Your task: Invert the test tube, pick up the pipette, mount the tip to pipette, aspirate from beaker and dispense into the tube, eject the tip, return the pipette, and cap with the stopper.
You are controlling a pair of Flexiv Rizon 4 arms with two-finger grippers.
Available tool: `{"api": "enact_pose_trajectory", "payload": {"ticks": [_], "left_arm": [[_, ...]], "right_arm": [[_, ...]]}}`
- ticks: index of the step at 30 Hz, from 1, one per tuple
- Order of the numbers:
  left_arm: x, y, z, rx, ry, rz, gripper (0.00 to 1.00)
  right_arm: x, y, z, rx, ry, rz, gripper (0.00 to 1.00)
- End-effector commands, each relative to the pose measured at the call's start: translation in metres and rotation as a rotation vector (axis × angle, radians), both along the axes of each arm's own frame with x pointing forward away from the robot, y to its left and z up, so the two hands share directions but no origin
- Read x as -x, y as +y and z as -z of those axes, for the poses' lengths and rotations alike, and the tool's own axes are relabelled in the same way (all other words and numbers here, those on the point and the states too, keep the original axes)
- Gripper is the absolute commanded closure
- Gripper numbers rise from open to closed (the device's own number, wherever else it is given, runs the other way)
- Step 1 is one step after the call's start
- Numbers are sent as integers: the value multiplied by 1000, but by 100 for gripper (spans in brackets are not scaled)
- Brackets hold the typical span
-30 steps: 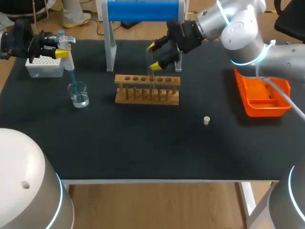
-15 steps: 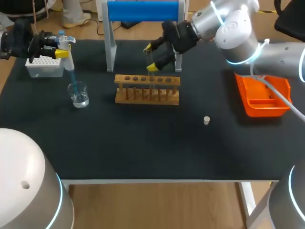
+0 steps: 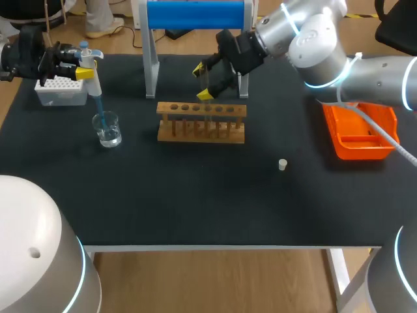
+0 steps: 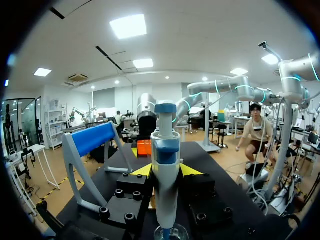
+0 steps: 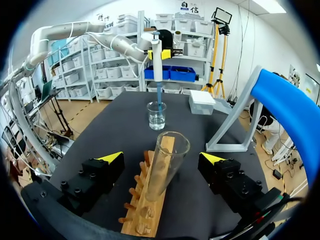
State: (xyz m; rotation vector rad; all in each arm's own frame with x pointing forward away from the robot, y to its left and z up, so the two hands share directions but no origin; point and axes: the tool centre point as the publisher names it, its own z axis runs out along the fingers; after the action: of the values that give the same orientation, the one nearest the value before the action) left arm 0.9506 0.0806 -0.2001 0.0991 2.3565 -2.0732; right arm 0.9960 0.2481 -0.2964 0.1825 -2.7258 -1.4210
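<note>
Black table: rack centre, stopper lying apart | left gripper clamps pipette, tip in beaker | right gripper fingers apart, flanking racked test tube

In front of the wooden rack the tabletop lies open, save a small stopper; behind it the blue-topped stand and right pincer crowd the space.

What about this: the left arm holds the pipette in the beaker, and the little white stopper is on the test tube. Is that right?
Not quite. The left gripper does hold the pipette in the beaker, but the stopper is not on the test tube: it lies on the table, as the head view shows. The tube's mouth is open in the right wrist view.
</note>
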Motion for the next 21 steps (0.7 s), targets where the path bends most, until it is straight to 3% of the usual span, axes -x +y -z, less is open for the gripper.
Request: {"api": "enact_pose_trajectory", "payload": {"ticks": [1,21], "left_arm": [[-1,1,-1,-1,1,4,100],[-1,1,-1,-1,1,4,100]], "right_arm": [[-3,2,2,6,7,-5,0],[-4,3,8,32,22,-1,0]]}}
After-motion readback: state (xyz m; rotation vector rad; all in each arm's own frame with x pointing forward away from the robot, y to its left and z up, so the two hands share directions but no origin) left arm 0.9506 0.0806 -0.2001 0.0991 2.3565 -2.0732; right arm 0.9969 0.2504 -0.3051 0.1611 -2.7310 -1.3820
